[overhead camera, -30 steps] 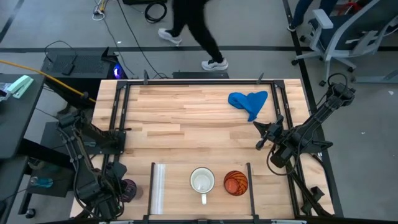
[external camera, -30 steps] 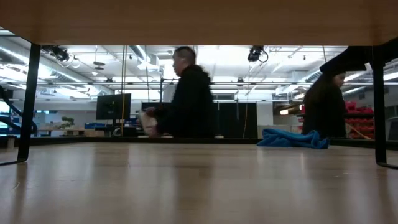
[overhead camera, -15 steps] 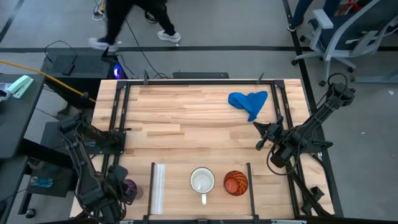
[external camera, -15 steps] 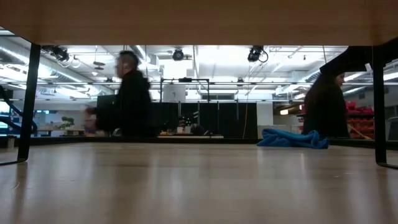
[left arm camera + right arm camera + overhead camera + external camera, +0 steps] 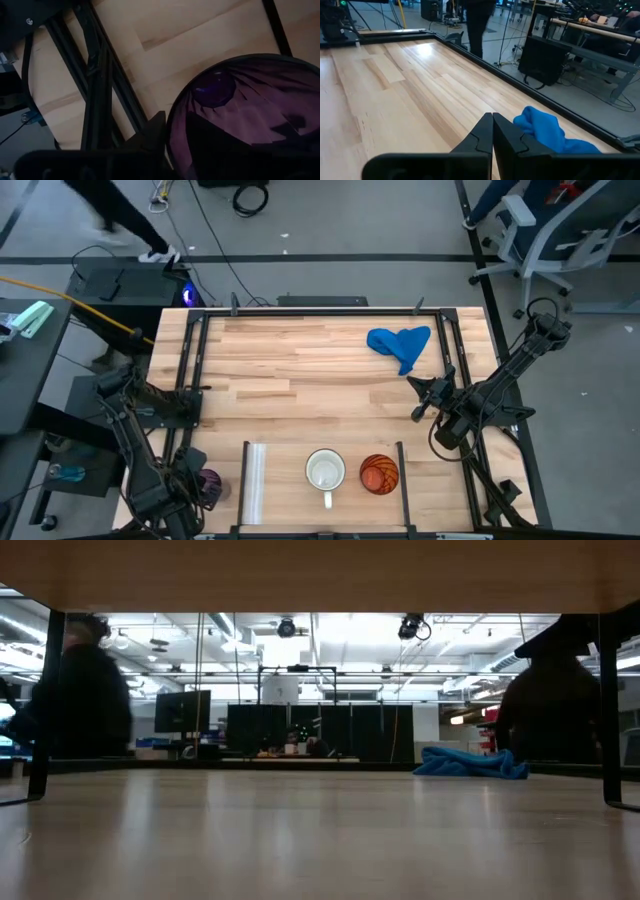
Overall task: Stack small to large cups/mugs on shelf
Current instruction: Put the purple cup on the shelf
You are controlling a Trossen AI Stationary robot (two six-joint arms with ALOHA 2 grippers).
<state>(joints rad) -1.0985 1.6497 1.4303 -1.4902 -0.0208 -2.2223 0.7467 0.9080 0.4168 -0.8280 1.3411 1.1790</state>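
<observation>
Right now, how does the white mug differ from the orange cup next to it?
The white mug is plain white with a handle toward the table's near edge; the orange cup is patterned and shows no handle. The mug looks slightly wider. Both stand upright, open side up, side by side on the shelf.

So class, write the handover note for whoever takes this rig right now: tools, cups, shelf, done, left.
Left tool: at the near-left corner by the purple cup; grip unclear.
Right tool: shut, empty, waiting near the blue cloth.
White mug and orange cup stand side by side on the shelf, unstacked.
Done: nothing stacked.
Left: bring the purple cup over, stack all three.
</observation>
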